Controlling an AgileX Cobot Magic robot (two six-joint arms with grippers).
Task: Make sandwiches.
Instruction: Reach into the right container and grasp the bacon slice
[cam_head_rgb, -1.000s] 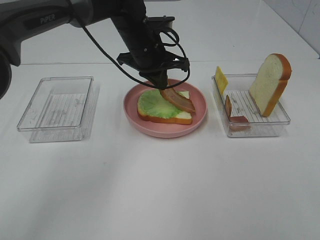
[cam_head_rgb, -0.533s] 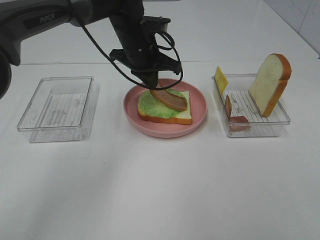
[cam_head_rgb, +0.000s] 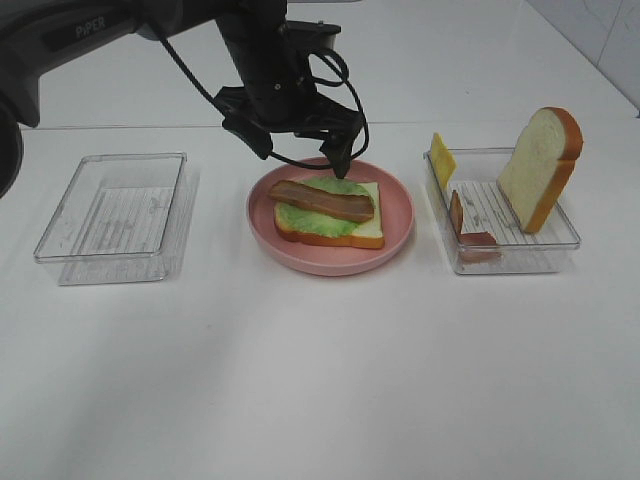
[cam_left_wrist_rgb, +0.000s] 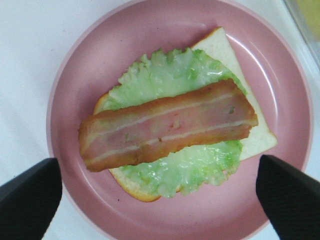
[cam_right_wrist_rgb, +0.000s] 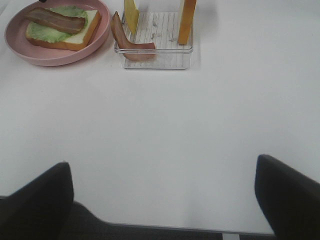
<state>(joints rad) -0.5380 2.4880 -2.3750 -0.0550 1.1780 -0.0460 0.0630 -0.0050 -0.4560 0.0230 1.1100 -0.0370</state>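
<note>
the left hand (cam_head_rgb: 303, 158) is released now, jaws spread wide and holding nothing, hanging just above the plate (cam_head_rgb: 330, 266) at its 12 o'clock edge. a second ago it is clenched on one end of the bacon (cam_head_rgb: 321, 201), and the strip dangles tilted over the lettuce (cam_head_rgb: 300, 219). now the strip lies flat on the stack, clear of both fingers.

i read that as the third layer placed. the sandwich still needs the cheese (cam_head_rgb: 441, 160) and the top slice (cam_head_rgb: 540, 165), perhaps the spare strip (cam_head_rgb: 460, 214) too. all three wait in the tray (cam_head_rgb: 515, 262) at 3 o'clock from the plate.

the sandwich sits in the middle of the plate, at the centre of the worktop (cam_head_rgb: 320, 380). the bread (cam_head_rgb: 368, 232) lies flat, white with an orange-brown crust. the lettuce covers most of it and leaves a bare corner at about 4 o'clock. the bacon runs roughly from 9 to 3 o'clock across the leaf, reddish-brown with pale streaks, its ends near the lettuce's edges. from the wrist view it looks settled and fairly centred, so i judge no nudge is needed.

the right hand (cam_right_wrist_rgb: 162, 200) is released too, empty, over bare worktop well apart from the tray.
</note>
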